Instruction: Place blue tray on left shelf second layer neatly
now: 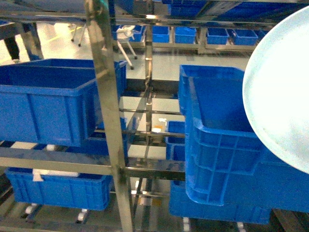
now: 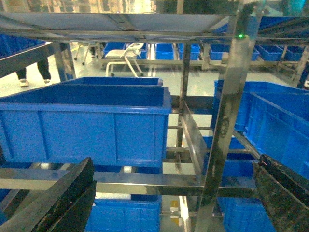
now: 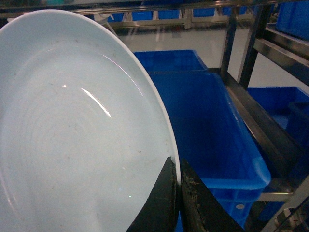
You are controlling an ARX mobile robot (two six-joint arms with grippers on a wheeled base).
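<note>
The blue tray [image 3: 77,130] is a pale, glossy round plate that fills the left of the right wrist view, held tilted on edge. My right gripper [image 3: 177,180] is shut on its rim, one black finger on each face. In the head view the blue tray [image 1: 285,96] hangs at the right edge in front of a blue crate [image 1: 227,159]. The left shelf second layer [image 1: 53,161] is a steel tier on the left, carrying a big blue crate [image 1: 48,104]. My left gripper [image 2: 174,193] is open and empty, facing that tier's front rail [image 2: 145,180].
A shiny square post [image 1: 110,111] stands close in front, between the two crates. More blue crates sit on the tier below [image 1: 58,188] and on racks across the aisle [image 1: 183,34]. A white chair [image 2: 123,58] stands on the floor behind.
</note>
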